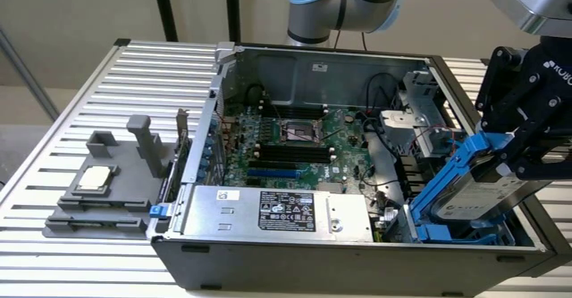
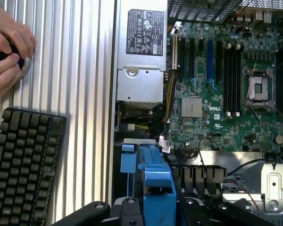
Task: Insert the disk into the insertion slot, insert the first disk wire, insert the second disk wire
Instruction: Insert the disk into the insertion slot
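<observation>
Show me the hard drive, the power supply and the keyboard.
hard drive [image 1: 487,192]: exterior view, on its grey metal face.
power supply [image 1: 287,210]: exterior view, on its black label.
keyboard [image 2: 23,162]: wrist view, on the middle keys.

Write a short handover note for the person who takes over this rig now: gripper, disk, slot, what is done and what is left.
Gripper: jaws closed on the disk, held by its blue carrier.
Disk: tilted over the insertion slot at the open computer case's corner, on the exterior view's right; lower end at the slot's mouth, not seated.
Done: disk picked up and brought to the slot.
Left: seating the disk, then both disk wires.
Note: a person's hands are by a keyboard beside the case.
</observation>
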Controlling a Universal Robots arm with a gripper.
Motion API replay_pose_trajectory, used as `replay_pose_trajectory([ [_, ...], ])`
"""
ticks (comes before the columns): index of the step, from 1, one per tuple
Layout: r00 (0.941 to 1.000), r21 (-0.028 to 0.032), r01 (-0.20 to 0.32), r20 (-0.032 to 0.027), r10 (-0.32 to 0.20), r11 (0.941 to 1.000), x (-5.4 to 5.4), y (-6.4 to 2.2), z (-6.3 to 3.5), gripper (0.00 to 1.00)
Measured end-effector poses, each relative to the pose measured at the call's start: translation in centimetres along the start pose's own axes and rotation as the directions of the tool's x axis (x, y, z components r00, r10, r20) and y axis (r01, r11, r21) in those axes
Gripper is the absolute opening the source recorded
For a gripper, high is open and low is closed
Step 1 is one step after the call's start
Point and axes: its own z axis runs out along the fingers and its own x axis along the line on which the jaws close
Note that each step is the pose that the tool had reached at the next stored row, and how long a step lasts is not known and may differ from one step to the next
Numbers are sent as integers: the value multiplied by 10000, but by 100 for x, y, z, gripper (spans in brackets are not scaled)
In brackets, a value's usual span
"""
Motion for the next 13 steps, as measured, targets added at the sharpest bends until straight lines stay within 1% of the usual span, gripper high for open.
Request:
replay_pose_trajectory([
  [3,10000,0,1,1,-1,10000,2,-1,23,33],
  [7,10000,0,0,-1,0,10000,2,-1,27,33],
  [10,10000,1,4,13,-4,10000,1,0,31,33],
  [13,10000,0,14,12,-14,10000,-9,3,30,33],
])
